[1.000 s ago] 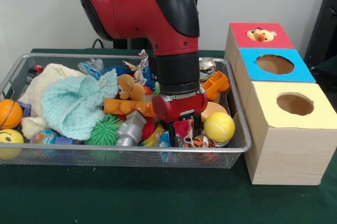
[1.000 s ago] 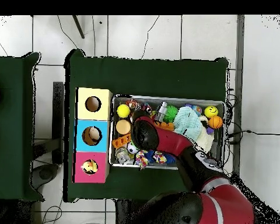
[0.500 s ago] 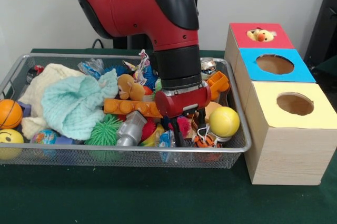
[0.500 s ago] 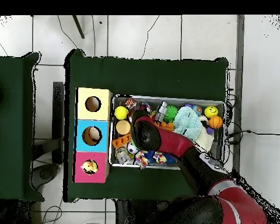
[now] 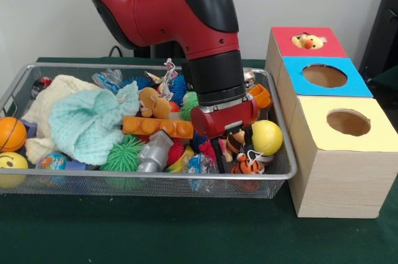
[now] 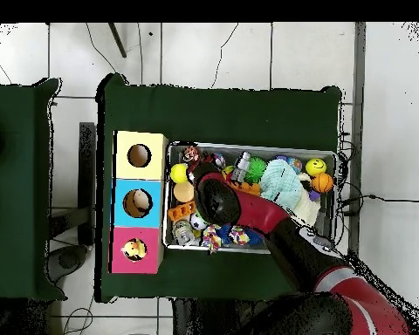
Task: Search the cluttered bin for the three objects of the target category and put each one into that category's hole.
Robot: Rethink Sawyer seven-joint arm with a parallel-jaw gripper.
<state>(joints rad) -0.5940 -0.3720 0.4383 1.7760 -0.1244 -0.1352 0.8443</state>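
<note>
- The red and black arm (image 5: 186, 22) comes down into the right half of the wire bin (image 5: 149, 177), and its gripper (image 5: 234, 150) hangs low among the toys near the bin's front right corner.
- Two dark fingers (image 5: 219, 152) show below the red gripper body, set a moderate way apart; whether they pinch anything between them I cannot tell, since small toys crowd the gap.
- A small orange and white tiger toy (image 5: 247, 164) with a white string loop lies just right of the gripper, at the near wall of the bin.
- A yellow ball (image 5: 267, 136) sits just right of the gripper, close to the bin's right wall.
- An orange block bar (image 5: 157, 127) lies left of the gripper, with a brown plush monkey (image 5: 152, 102) behind it and a silver toy (image 5: 153, 151) in front of it.
- A mint knitted cloth (image 5: 90, 124) covers the bin's left middle; a green spiky ball (image 5: 123, 154) lies at its near right edge.
- An orange basketball (image 5: 11, 133) and a yellow smiley ball (image 5: 12, 166) sit at the far left end.
- Right of the bin stands a wooden box (image 5: 336, 171) with three holes: the red-topped hole (image 5: 308, 41) at the far end holds a plush toy, while the blue-topped hole (image 5: 324, 76) and the yellow-topped hole (image 5: 348, 122) show no toys.
- In the overhead view the arm (image 6: 248, 209) covers the bin's middle (image 6: 331, 157).
</note>
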